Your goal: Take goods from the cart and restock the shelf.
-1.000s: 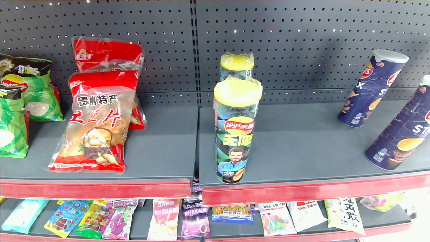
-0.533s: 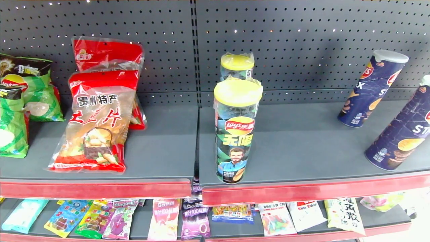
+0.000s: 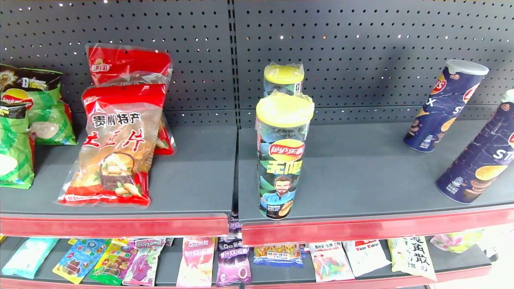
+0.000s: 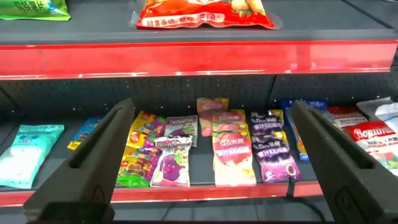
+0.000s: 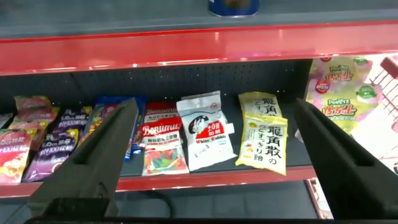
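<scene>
The grey shelf [image 3: 361,172] with a red front edge carries goods. Red potato-chip bags [image 3: 114,140] lean at the left, green chip bags [image 3: 24,120] at the far left. Two yellow-lidded chip cans [image 3: 283,154] stand one behind the other in the middle. Two dark blue cans [image 3: 445,106] lean at the right. My left gripper [image 4: 211,162] is open in front of the lower shelf, facing candy packets [image 4: 233,149]. My right gripper [image 5: 214,155] is open too, facing white and yellow snack packets [image 5: 205,130]. Neither holds anything.
The lower shelf [image 3: 265,277] holds a row of flat candy and snack packets. A pegboard back wall [image 3: 341,60] closes the shelf. Bare shelf surface lies between the yellow-lidded cans and the blue cans. A red cart frame [image 5: 388,93] shows at the edge of the right wrist view.
</scene>
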Controlling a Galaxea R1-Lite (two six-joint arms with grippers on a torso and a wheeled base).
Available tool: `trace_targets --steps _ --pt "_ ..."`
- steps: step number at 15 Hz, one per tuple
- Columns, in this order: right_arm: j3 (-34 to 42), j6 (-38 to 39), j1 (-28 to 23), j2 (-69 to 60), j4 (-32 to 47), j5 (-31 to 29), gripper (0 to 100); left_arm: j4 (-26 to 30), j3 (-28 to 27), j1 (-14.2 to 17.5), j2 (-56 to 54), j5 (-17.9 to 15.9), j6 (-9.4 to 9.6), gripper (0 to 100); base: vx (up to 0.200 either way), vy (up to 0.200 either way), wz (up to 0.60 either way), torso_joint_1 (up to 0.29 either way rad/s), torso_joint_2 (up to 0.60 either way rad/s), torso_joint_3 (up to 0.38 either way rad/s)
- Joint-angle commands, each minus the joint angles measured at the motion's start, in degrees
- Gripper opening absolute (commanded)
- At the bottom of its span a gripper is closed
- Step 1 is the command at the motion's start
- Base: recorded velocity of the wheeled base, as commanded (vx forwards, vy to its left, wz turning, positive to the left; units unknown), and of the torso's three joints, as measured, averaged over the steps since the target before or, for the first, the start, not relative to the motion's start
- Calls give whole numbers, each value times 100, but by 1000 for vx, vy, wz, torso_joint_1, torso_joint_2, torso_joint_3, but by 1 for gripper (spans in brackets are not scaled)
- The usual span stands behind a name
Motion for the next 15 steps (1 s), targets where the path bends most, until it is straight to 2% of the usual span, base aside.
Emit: trace_targets --steps 1,2,6,11,15 --pt "-6 -1 4 -13 2 0 100 -1 1 1 -2 -2 -4 100 0 0 0 0 0 0" --pt "2 -1 4 -13 2 0 100 -1 1 1 -2 7 -4 100 0 0 0 0 0 0" --pt "2 -1 4 -13 2 0 100 -1 1 1 -2 7 -4 100 -200 0 0 10 6 0" --pt "2 -1 4 -13 2 0 100 -1 1 1 -2 7 5 100 0 0 0 0 0 0" --pt "2 -1 4 -13 2 0 100 -1 1 1 -2 7 5 100 0 -200 0 2 2 1"
